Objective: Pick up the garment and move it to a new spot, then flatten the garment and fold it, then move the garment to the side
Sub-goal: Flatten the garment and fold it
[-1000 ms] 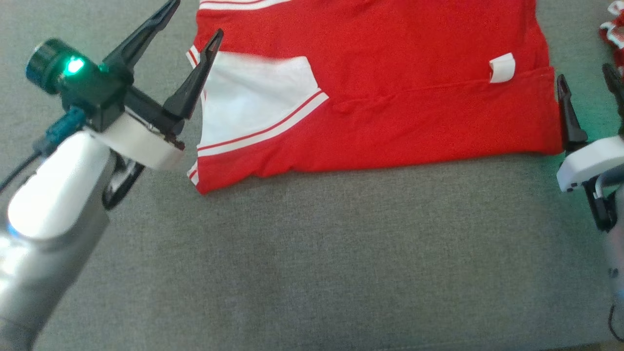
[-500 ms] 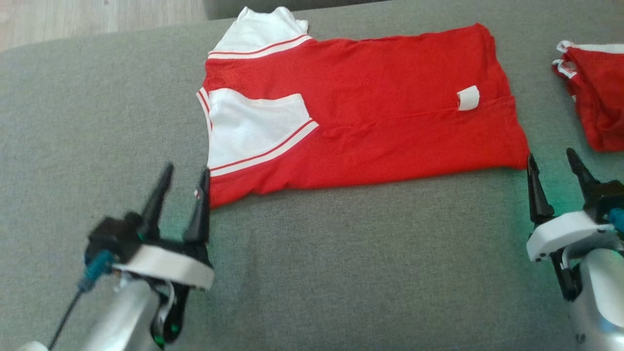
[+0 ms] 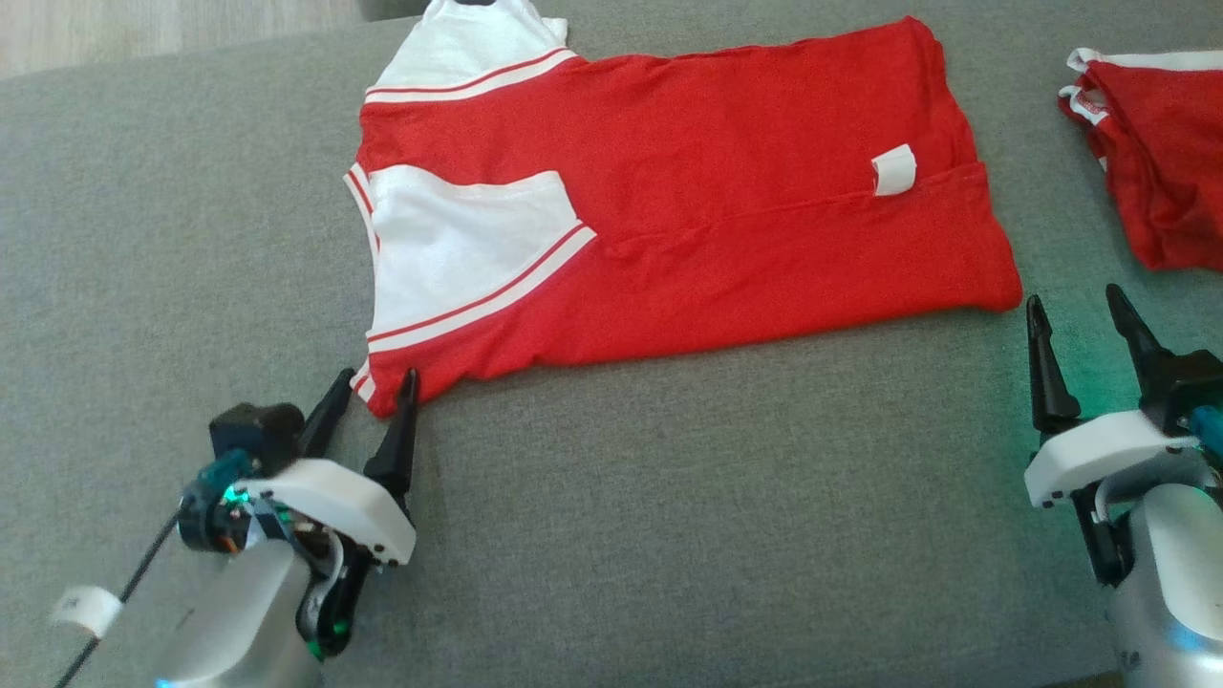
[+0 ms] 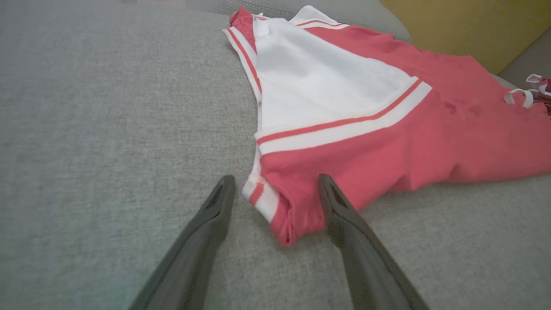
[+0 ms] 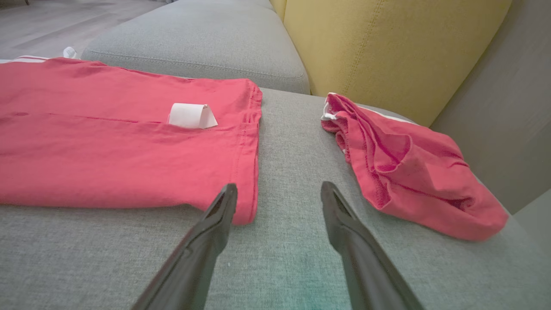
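Since the garment is laid flat on the grey sofa with its long axis running left to right across the head view, the coming move is judged to turn on its two near corners, one per arm.

The near-left corner, a red sleeve end with white stripes, is seen lying between the two fingers of the left claw. In the left wrist view it is bracketed by them. The fingers are spread wide and nothing is gripped. Whether cloth is brushed by the finger on that view's right cannot be told.

The near-right corner, the hem end, is found just beside the right claw, off to that claw's left and not between its fingers. That claw is also spread wide and empty.

The left claw is therefore judged the better lined up. A small leftward shift is probably needed from the right claw before any pinch.

A crease is seen along the long axis, with a white tag poking out near the right end, so one lengthwise fold is judged already made.

A second red garment is bunched apart on the right, by a yellow cushion, and is to be left alone.
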Robot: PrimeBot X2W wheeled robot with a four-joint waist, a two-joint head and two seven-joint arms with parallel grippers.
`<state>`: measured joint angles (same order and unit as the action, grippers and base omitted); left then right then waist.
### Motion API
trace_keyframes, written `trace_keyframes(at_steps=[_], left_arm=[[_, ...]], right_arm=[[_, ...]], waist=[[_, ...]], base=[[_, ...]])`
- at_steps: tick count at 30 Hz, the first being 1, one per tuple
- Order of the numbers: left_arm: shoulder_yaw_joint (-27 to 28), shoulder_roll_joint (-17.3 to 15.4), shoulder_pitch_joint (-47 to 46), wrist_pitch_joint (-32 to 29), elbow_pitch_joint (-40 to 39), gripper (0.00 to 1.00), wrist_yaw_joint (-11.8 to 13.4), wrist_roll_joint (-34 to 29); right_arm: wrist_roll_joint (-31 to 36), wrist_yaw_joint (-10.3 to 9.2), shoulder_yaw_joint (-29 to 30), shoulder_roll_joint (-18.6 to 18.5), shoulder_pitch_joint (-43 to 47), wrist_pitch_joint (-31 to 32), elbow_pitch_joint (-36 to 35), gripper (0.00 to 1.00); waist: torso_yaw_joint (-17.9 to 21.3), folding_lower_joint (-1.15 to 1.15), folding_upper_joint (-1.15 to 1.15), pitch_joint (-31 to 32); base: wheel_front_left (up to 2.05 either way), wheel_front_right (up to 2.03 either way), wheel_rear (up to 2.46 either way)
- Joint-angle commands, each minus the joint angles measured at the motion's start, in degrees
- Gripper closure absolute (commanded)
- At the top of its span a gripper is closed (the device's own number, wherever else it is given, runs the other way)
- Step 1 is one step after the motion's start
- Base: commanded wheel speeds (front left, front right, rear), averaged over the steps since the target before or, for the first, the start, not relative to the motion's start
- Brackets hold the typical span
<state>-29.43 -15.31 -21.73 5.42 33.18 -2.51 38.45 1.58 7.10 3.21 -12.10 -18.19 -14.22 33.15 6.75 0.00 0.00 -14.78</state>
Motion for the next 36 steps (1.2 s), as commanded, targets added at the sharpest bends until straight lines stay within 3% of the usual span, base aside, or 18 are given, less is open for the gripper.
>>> trace_keyframes(at_steps=[1,6,7,8,9,13,25,30,35,36], left_arm=[[1.7,-0.7,-1.7,-1.5,0.5,0.00,0.0,0.9],[1.2,-0.8,-2.0,-3.0,3.0,0.00,0.2,1.2],[1.0,-0.9,-1.8,-3.1,3.1,0.30,-0.2,1.3],[0.9,-0.9,-1.6,-3.1,3.0,0.83,-0.6,1.4],[0.6,-1.1,-1.4,-3.2,2.8,1.00,-1.1,1.6],[0.3,-2.0,-1.0,-1.9,0.6,1.00,-2.2,1.5],[-0.6,-4.4,-2.3,1.5,-7.1,1.00,-1.1,-2.0],[-0.8,-5.1,-2.6,0.8,-8.7,1.00,-0.7,-2.2],[-1.1,-5.5,-2.7,0.6,-9.7,1.00,-0.4,-2.3],[-1.1,-5.5,-2.7,0.6,-9.8,1.00,-0.4,-2.3]], right_arm=[[-0.3,0.39,-1.1,-0.3,-0.8,-0.8,-1.8,0.00],[-0.5,0.39,-0.5,-0.5,-0.4,-0.8,-1.9,0.00],[-0.5,0.39,-0.4,-0.5,-0.2,-0.8,-1.9,0.00],[-0.4,0.39,-0.3,-0.5,-0.1,-0.8,-1.9,0.00],[-0.4,0.39,-0.2,-0.4,0.1,-0.8,-1.9,0.00],[-1.5,0.39,0.0,0.3,0.5,-0.8,-1.6,0.00],[-11.9,0.39,-1.5,0.5,-4.2,0.4,5.1,0.00],[-15.3,0.39,-2.9,-0.5,-8.0,0.8,9.4,0.00],[-16.8,0.39,-4.8,-0.8,-10.5,5.5,16.0,0.00],[-17.6,0.39,-5.6,-0.7,-10.8,6.7,16.8,0.08]], waist=[[0.3,0.00,0.00,-0.2],[0.5,0.00,0.00,0.0],[0.4,0.00,0.00,0.2],[0.4,0.00,0.00,0.3],[0.3,0.00,0.00,0.5],[-0.2,0.00,0.00,1.0],[-2.5,0.00,0.00,0.1],[-2.8,0.00,0.00,-0.7],[-3.4,0.00,0.00,-0.8],[-3.4,0.00,0.00,-0.7]], base=[[0.00,0.00,0.00],[0.00,0.00,0.00],[0.00,0.00,0.00],[0.00,0.00,0.00],[0.00,0.00,0.00],[0.00,0.00,0.00],[0.00,0.00,0.00],[0.00,0.00,0.00],[0.00,0.00,0.00],[0.00,0.00,0.00]])
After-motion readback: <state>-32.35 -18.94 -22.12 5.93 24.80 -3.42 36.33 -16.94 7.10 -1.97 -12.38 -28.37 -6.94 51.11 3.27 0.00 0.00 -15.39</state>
